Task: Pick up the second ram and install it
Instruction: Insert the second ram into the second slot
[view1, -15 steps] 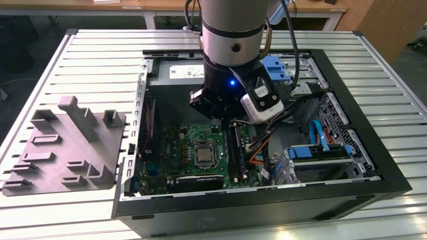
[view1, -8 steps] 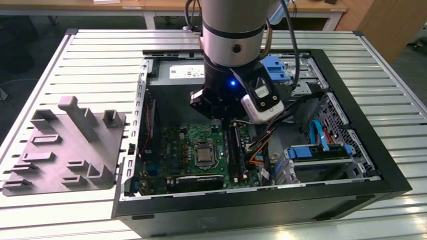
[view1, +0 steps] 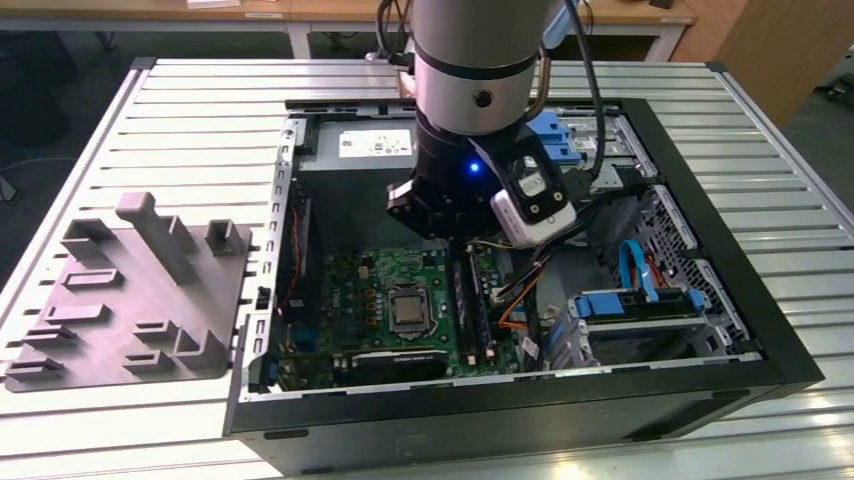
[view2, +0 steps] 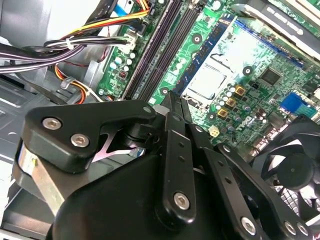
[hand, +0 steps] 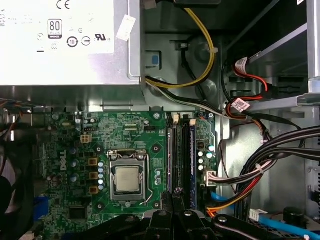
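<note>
My gripper (view1: 461, 243) hangs inside the open computer case (view1: 747, 225), above the memory slots at the edge of the green motherboard (view1: 367, 275). Both wrist views show its fingers closed on the thin ram stick, the fingertips (hand: 175, 193) over one end of the slots. Two long thin dark strips stand side by side in the slots. The ram (hand: 173, 150) is the stick in my gripper (view2: 173, 100); it also appears in the second wrist view as the ram (view2: 159, 55) and in the exterior view as the ram (view1: 466, 300).
A grey plastic tray (view1: 134, 290) with upright tabs lies on the slatted table at the exterior view's left. Inside the case are the power supply (hand: 60, 40), bundled cables (hand: 270, 160), the processor socket (hand: 126, 179), a fan (view2: 295, 170) and blue drive brackets (view1: 641, 305).
</note>
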